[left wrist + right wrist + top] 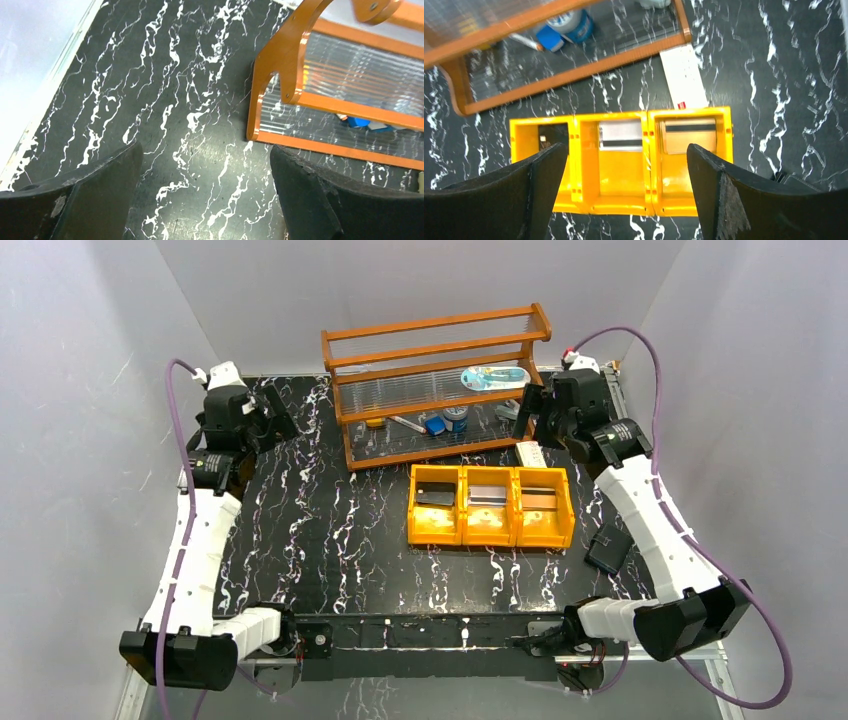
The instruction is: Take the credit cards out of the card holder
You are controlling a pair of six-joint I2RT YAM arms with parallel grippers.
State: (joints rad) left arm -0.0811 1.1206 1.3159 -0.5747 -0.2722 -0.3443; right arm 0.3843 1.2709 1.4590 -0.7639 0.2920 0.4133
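Observation:
The card holder (608,548) lies flat and black on the table's right side, next to my right arm; whether any card sits in it cannot be made out. Three credit cards lie in the yellow bin tray (490,535): a black one (553,136), a silver one (620,136) and a tan one (689,135). My right gripper (626,150) hangs open above the tray, near the rack's right end (522,406). My left gripper (205,147) stands open over bare table at the far left (278,424), holding nothing.
A wooden rack (440,390) with ribbed clear shelves stands at the back, with a jar, a pen and small items on its bottom shelf. A white flat card-like strip (684,75) lies between rack and tray. Grey walls close in on both sides.

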